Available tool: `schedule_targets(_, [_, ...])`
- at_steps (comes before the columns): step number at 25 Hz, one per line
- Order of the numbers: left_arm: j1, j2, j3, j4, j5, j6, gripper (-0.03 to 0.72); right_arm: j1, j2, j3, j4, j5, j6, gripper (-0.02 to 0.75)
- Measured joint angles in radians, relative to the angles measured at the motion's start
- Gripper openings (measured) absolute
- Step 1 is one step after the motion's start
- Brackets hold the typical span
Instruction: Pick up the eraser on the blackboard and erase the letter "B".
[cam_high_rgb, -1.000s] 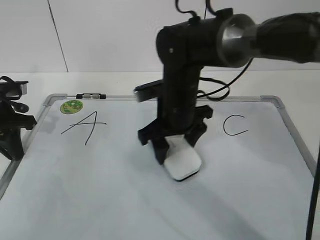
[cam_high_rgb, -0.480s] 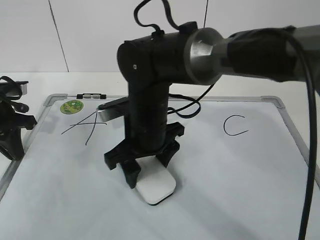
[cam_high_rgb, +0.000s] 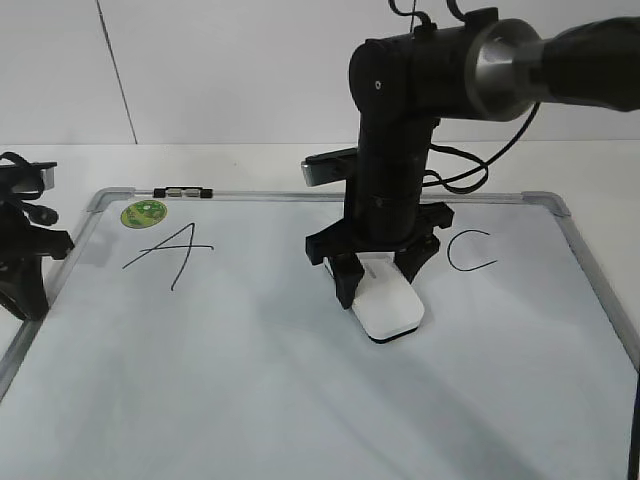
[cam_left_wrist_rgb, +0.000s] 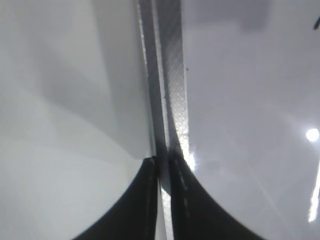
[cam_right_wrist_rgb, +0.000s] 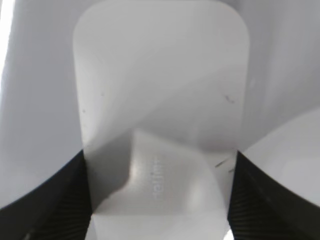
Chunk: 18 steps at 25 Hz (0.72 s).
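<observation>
The white eraser (cam_high_rgb: 392, 309) lies flat on the blackboard (cam_high_rgb: 200, 370), a white board with a grey frame. My right gripper (cam_high_rgb: 382, 285) is shut on the eraser and presses it down in the middle of the board, between the slanted "A" (cam_high_rgb: 168, 250) and the "C" (cam_high_rgb: 469, 250). In the right wrist view the eraser (cam_right_wrist_rgb: 160, 120) fills the space between both black fingers. No letter "B" shows; the arm and eraser cover that spot. My left gripper (cam_left_wrist_rgb: 163, 162) is shut and empty over the board's left frame edge (cam_left_wrist_rgb: 172, 90).
A round green sticker (cam_high_rgb: 143, 213) and a small black-and-silver clip (cam_high_rgb: 182, 191) sit at the board's top-left frame. The left arm (cam_high_rgb: 25, 250) rests at the board's left edge. Black cables (cam_high_rgb: 465, 175) hang behind the right arm.
My right gripper, holding the eraser, swept left and toward the front of the board, then back right and up to the middle near the "C". The left arm has not moved.
</observation>
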Motion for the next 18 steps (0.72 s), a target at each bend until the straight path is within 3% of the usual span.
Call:
schedule_targets(6, [0.0, 0.0, 0.0, 0.0, 0.001, 0.0, 0.025, 0.0, -0.044, -0.027, 0.048, 0.0, -0.03, 0.559])
schedule_targets(10, [0.0, 0.0, 0.0, 0.0, 0.001, 0.0, 0.025, -0.005, -0.16, -0.044, -0.015, 0.0, -0.011, 0.559])
schedule_targets(15, [0.0, 0.0, 0.0, 0.0, 0.001, 0.0, 0.025, -0.057, -0.264, -0.022, -0.033, 0.002, 0.012, 0.559])
schedule_targets(18, [0.0, 0.0, 0.0, 0.0, 0.001, 0.0, 0.025, -0.129, -0.347, 0.073, -0.033, 0.002, 0.021, 0.559])
